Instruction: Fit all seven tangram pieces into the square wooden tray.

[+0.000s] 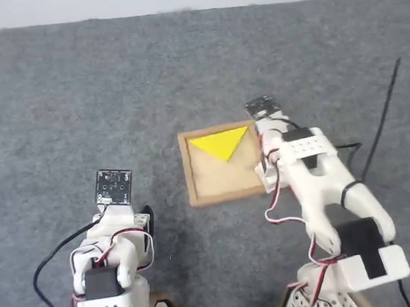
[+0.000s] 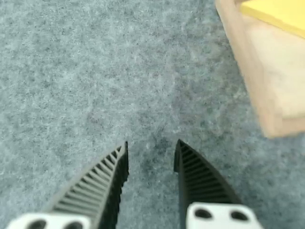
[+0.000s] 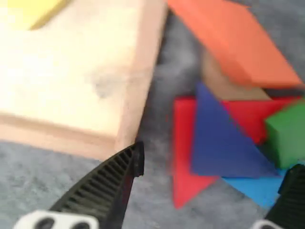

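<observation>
The left gripper (image 2: 151, 149) is positioned low over the grey felt mat (image 1: 76, 100), close to its own arm base. Its claw is released: the two ribbed fingers (image 2: 108, 177) stand apart with bare mat between them and nothing held. The near corner of the square wooden tray (image 2: 252, 76) lies beyond it and to one side, clear of the fingers. The right gripper (image 3: 215, 162) is positioned farther out, at the tray's right edge, over a loose heap of tangram pieces on the mat. Its claw is also released, spread wide and grasping nothing; one finger is just beside the tray rim and the other is at the far side of the heap. In the heap, a dark blue triangle (image 3: 219, 136) lies on top of a red piece (image 3: 183, 167). A green piece (image 3: 286, 133) and a light blue piece (image 3: 252, 188) adjoin these. An orange piece (image 3: 238, 38) lies beyond them, above a tan shape (image 3: 224, 86) too unclear to identify. A strip of mat separates the heap from the tray. Inside the tray, a yellow triangle (image 1: 222, 143) lies flat against the far wall, pointing to the centre.
</observation>
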`<state>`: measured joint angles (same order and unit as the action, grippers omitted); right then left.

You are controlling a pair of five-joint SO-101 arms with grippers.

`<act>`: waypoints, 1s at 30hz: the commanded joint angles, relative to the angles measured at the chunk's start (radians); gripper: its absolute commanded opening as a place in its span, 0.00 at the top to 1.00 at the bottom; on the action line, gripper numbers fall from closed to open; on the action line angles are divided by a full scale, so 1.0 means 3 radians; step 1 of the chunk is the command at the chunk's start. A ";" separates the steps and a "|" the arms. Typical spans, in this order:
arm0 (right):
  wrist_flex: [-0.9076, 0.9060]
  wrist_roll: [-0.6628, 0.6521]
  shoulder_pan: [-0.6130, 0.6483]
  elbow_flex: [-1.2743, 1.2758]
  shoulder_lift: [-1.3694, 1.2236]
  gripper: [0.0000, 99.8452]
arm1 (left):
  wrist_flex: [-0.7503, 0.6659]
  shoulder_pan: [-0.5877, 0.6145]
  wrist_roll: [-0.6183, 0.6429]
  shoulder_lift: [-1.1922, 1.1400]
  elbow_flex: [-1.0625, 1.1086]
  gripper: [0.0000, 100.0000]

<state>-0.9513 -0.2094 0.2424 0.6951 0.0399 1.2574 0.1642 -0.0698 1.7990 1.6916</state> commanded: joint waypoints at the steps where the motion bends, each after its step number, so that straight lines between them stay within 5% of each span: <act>1: 0.0054 0.0046 0.0309 -0.0169 0.0018 0.57 | 0.0031 -0.0005 -0.0020 0.0092 -0.0028 0.85; 14: 0.0253 0.1698 0.0130 -0.0210 0.0013 0.57 | 0.0031 -0.0005 -0.0020 0.0092 -0.0028 0.85; 21: 0.0396 0.1816 -0.0279 -0.0225 0.0008 0.57 | 0.0031 -0.0005 -0.0020 0.0092 -0.0028 0.85; 30: 0.0396 0.1805 -0.0258 -0.0476 -0.0417 0.57 | 0.0031 -0.0005 -0.0020 0.0092 -0.0028 0.85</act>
<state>-0.8347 0.3214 0.1734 0.6582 -0.0245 1.2574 0.1626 -0.0698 1.7990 1.6916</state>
